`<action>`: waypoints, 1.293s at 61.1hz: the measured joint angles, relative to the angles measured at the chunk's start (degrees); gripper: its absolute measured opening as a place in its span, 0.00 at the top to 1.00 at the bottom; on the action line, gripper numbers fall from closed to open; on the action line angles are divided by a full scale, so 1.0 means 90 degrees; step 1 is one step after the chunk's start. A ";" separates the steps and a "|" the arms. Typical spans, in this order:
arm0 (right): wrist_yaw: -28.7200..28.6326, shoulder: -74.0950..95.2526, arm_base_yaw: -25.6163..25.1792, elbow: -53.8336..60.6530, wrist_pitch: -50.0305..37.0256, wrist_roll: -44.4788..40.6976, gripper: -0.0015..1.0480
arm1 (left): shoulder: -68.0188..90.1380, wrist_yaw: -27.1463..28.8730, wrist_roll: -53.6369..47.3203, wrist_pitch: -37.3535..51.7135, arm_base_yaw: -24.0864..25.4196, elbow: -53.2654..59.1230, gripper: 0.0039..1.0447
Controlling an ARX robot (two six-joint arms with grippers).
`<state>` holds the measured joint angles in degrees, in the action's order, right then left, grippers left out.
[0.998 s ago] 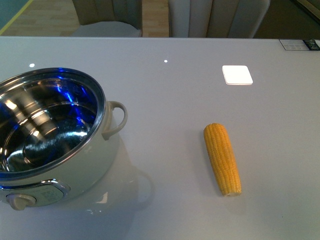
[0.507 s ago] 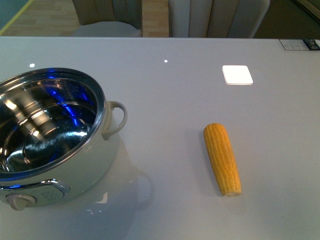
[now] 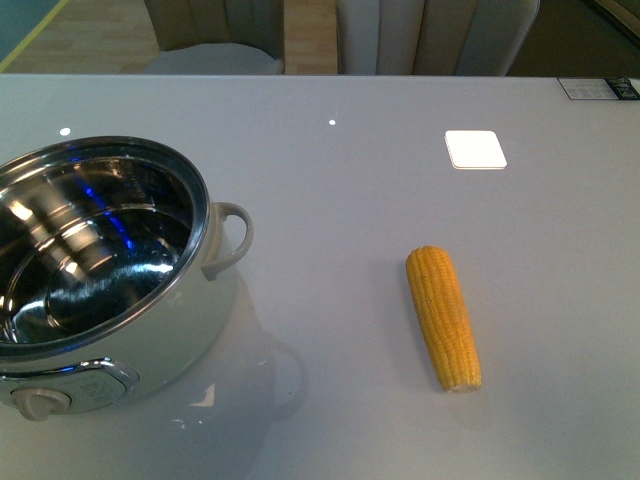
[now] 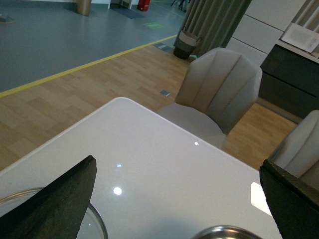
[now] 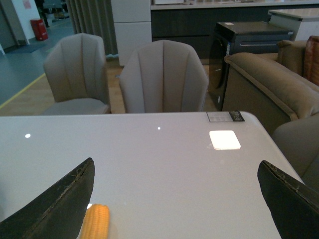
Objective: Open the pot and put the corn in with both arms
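Observation:
The pot (image 3: 150,340) stands at the front left of the white table with no lid on it; its steel inside (image 3: 90,250) is bare, and the beige dial (image 3: 40,402) faces me. The corn (image 3: 443,316) lies on the table to the right of it, well apart. Neither arm shows in the front view. My left gripper (image 4: 177,165) is open and empty above the table; the pot's steel rim (image 4: 227,232) shows just below it, and a round glass rim (image 4: 97,225) lies beside one finger. My right gripper (image 5: 175,162) is open and empty, with the corn's tip (image 5: 95,222) by one finger.
A white square pad (image 3: 475,149) lies on the table far right of centre, also in the right wrist view (image 5: 224,140). A small card (image 3: 600,88) sits at the far right edge. Grey chairs (image 3: 420,35) stand beyond the far edge.
The blue reflection inside the pot has shrunk and dimmed. The pot and the corn have not visibly moved.

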<state>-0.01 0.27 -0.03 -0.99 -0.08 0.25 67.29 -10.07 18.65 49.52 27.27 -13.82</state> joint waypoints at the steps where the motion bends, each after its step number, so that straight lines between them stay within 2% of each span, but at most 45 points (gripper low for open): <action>1: 0.0002 0.0000 0.0000 0.0000 0.0000 0.0000 0.08 | -0.0209 -0.0005 0.0005 -0.0148 -0.0010 0.0063 0.06; 11: 0.0000 0.0000 0.0000 0.0000 0.0000 0.0000 0.08 | -0.1974 -0.0148 -0.0090 -0.1481 -0.0046 0.0549 0.06; 20: 0.0000 0.0000 0.0000 0.0000 0.0000 0.0000 0.08 | -0.2242 -0.0301 -0.0238 -0.1625 -0.0029 0.0646 0.07; 24: 0.0000 0.0000 0.0000 0.0000 0.0000 0.0000 0.08 | -0.2256 -0.1297 -0.0886 -0.1139 0.0005 0.0818 0.19; 27: -0.0002 0.0000 0.0000 0.0000 0.0000 0.0000 0.08 | -0.2475 -0.1530 -0.1282 -0.1205 -0.0172 0.0925 0.27; 34: 0.0000 0.0000 0.0000 0.0000 0.0000 0.0000 0.08 | -0.3101 -0.1180 -0.1770 -0.1644 -0.0641 0.1129 0.46; 35: 0.0000 0.0000 0.0000 0.0000 0.0000 0.0000 0.08 | -0.3293 -0.1018 -0.1831 -0.1790 -0.0775 0.1171 0.52; 51: -0.0002 0.0000 0.0000 0.0000 0.0000 0.0000 0.08 | -0.4284 -0.0168 -0.1977 -0.2373 -0.1659 0.1457 0.98; 63: 0.0000 0.0000 0.0000 0.0000 0.0000 0.0000 0.08 | -0.5190 0.0328 -0.2004 -0.3225 -0.2203 0.1457 0.97; 67: 0.0000 0.0000 0.0002 0.0000 0.0000 0.0000 0.08 | -0.5472 0.1018 -0.2001 -0.3512 -0.2703 0.1460 0.97; 72: 0.0000 0.0000 0.0002 0.0000 0.0000 0.0000 0.08 | -0.5668 0.1054 -0.2011 -0.3691 -0.2977 0.1460 0.97; 79: 0.0000 0.0000 0.0002 0.0000 0.0000 0.0000 0.08 | -0.5904 0.1120 -0.2008 -0.3927 -0.3004 0.1460 0.97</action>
<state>-0.01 0.27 -0.01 -0.99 -0.08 0.25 14.15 0.01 0.58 14.17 0.23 -0.69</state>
